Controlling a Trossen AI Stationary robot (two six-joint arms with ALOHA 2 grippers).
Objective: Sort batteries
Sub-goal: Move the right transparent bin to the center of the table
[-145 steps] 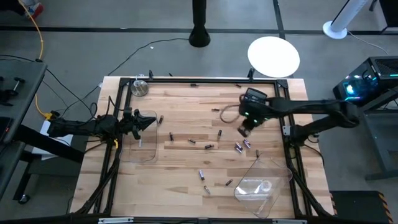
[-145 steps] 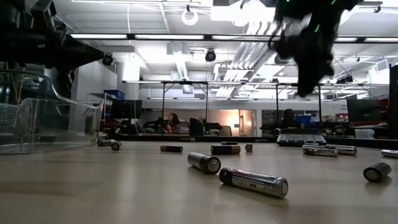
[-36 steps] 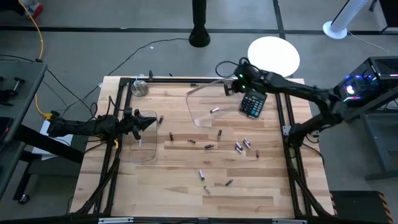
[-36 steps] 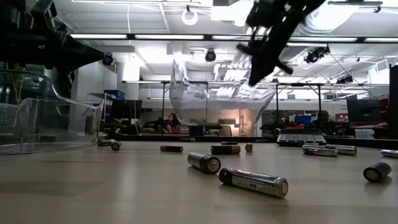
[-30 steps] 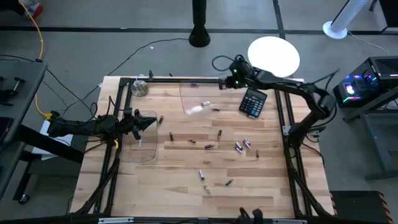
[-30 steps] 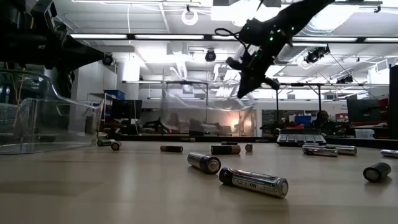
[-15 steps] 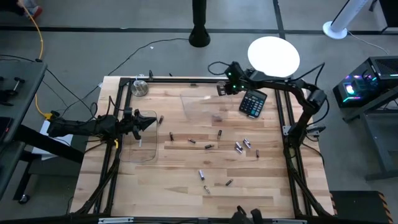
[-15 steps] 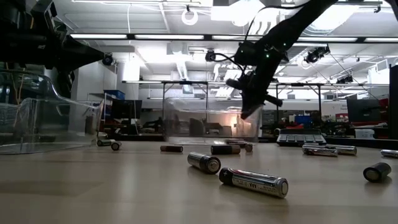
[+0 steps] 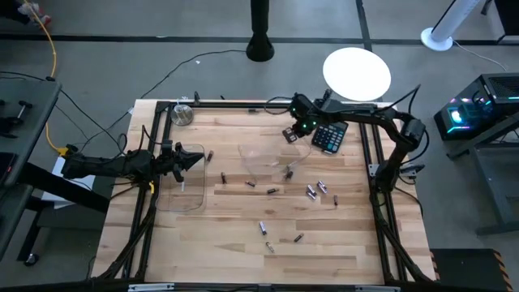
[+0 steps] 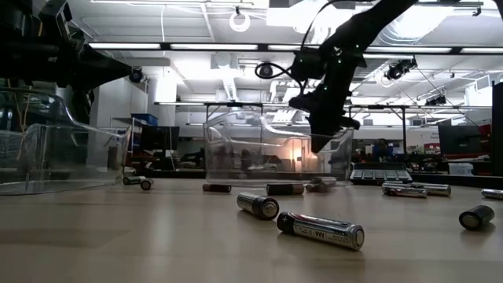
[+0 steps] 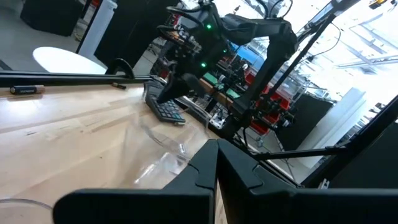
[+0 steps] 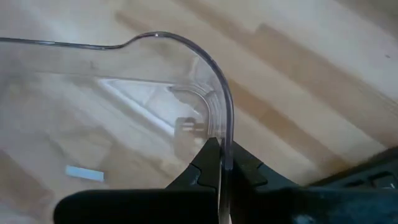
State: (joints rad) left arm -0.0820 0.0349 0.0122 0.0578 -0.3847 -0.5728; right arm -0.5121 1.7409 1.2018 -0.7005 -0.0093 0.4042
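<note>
Setting the clear tray down before any sorting starts

My right gripper (image 12: 219,163) is pinched tight on the rim of the clear tray (image 9: 266,159), which sits at or just above the table (image 9: 235,251) near its far side, beside the calculator (image 9: 330,135). I want it resting flat before I let go, so I judge a slow, level descent best, then a small opening and a straight lift clear of the rim. The batteries (image 9: 315,190) lie loose across the middle of the wood, one just by the tray's near edge, so I must not sweep it. My left gripper (image 9: 193,159) waits with fingers closed on nothing over the second tray (image 9: 182,197) at the left edge.
</note>
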